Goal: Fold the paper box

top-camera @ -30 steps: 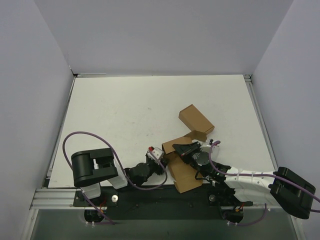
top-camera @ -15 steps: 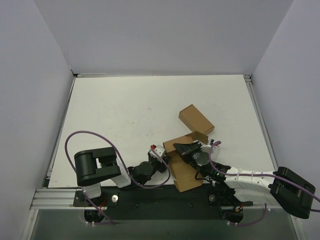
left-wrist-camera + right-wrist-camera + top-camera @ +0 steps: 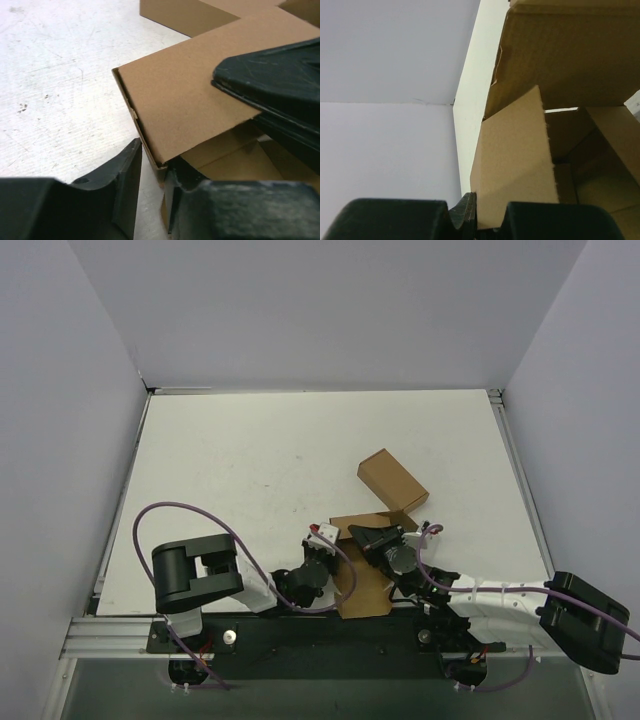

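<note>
The paper box is a brown kraft carton lying partly folded near the table's front edge, between my two arms. My left gripper is at its left side. In the left wrist view the gripper is open and straddles the box's near wall: one finger is outside it and the other is inside. My right gripper is on top of the box. In the right wrist view it is shut on an upright flap of the box.
A longer oblong brown carton lies just beyond the paper box and also shows at the top of the left wrist view. My right gripper's black finger rests over the box top. White walls enclose the table.
My left gripper has moved forward, up to the box's left wall. The box has shifted slightly left and turned a little. My right gripper keeps its hold on the flap.
</note>
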Action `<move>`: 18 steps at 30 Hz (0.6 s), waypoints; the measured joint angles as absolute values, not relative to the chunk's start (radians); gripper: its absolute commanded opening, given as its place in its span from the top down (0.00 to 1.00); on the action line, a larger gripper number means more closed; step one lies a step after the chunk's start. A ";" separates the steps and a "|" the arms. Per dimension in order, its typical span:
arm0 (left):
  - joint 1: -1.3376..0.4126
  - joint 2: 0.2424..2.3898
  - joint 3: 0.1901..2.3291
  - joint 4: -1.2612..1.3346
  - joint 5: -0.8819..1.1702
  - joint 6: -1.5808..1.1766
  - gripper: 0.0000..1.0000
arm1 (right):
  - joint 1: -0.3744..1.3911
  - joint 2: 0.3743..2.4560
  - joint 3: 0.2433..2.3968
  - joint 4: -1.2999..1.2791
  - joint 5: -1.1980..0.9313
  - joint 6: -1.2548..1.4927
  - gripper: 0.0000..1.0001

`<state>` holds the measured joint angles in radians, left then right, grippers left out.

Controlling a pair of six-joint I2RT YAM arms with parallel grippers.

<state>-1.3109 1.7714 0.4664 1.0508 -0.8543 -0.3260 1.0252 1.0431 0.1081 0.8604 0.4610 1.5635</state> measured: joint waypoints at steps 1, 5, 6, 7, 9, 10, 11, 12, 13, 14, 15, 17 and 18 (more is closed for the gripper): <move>-1.314 1.774 0.477 1.033 -0.874 -0.331 0.75 | 1.031 1.042 0.108 0.857 0.470 1.568 1.00; -1.335 1.782 0.523 0.947 -0.971 -0.344 0.82 | 1.063 1.029 0.110 0.827 0.536 1.586 1.00; -1.340 1.783 0.538 0.923 -0.995 -0.348 0.84 | 1.073 1.022 0.113 0.813 0.553 1.592 1.00; -1.345 1.784 0.549 0.905 -1.014 -0.350 0.85 | 1.084 1.013 0.116 0.797 0.572 1.600 1.00; -1.352 1.784 0.566 0.878 -1.043 -0.355 0.87 | 1.103 0.997 0.121 0.768 0.599 1.614 1.00; -1.355 1.784 0.572 0.868 -1.051 -0.355 0.89 | 1.111 0.989 0.124 0.752 0.612 1.621 0.98; -1.357 1.784 0.574 0.863 -1.055 -0.355 0.90 | 1.117 0.981 0.125 0.738 0.622 1.624 0.90; -1.360 1.784 0.574 0.863 -1.055 -0.355 0.92 | 1.121 0.972 0.127 0.723 0.626 1.624 0.83; -1.362 1.784 0.574 0.863 -1.052 -0.355 0.93 | 1.123 0.961 0.128 0.708 0.628 1.622 0.77; -1.362 1.784 0.571 0.863 -1.053 -0.355 0.94 | 1.127 0.945 0.128 0.683 0.620 1.612 0.66; -1.357 1.780 0.566 0.861 -1.055 -0.355 0.95 | 1.135 0.929 0.128 0.660 0.616 1.605 0.61; -1.339 1.748 0.537 0.833 -1.051 -0.362 0.98 | 1.148 0.872 0.128 0.586 0.609 1.572 0.48; -1.328 1.721 0.516 0.809 -1.042 -0.369 0.98 | 1.150 0.835 0.129 0.548 0.607 1.547 0.45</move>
